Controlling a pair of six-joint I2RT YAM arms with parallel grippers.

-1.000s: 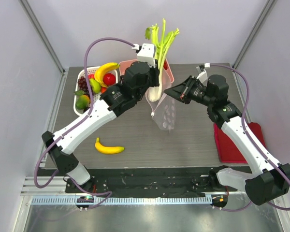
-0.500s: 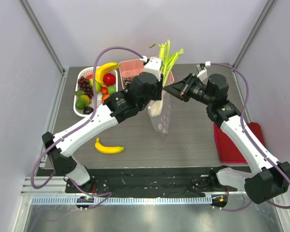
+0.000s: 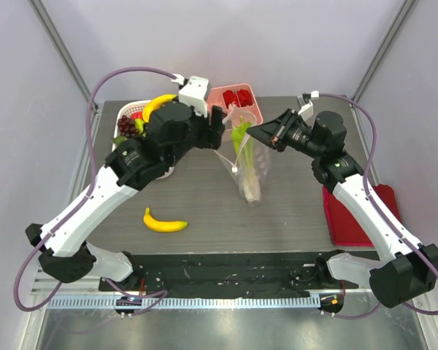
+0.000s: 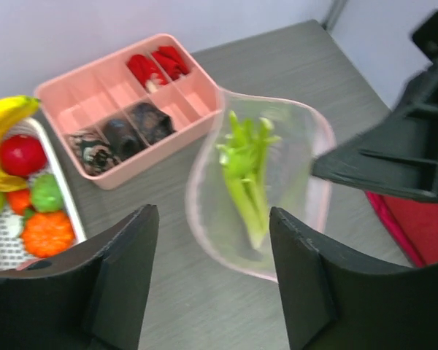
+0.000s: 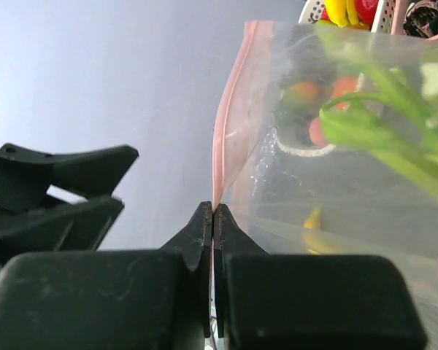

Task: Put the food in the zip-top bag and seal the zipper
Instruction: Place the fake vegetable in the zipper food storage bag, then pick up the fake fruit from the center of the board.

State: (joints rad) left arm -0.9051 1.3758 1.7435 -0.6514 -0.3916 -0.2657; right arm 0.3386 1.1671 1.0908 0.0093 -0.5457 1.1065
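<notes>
Zip-top bag (image 3: 252,173) with leek (image 3: 247,154) inside, rim pinched tight in right hand (image 5: 213,217); left hand (image 4: 213,214) spread, empty, above.

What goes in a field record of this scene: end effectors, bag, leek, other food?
bag: held upright, mouth open
leek: inside the bag
right end effector: shut on the bag's pink edge
left end effector: open, above the bag, empty
banana: lying on the table
basket: holds the other fruit

top view high above, facing down, wrist views close, all share zip-top bag (image 3: 259,164)
</notes>
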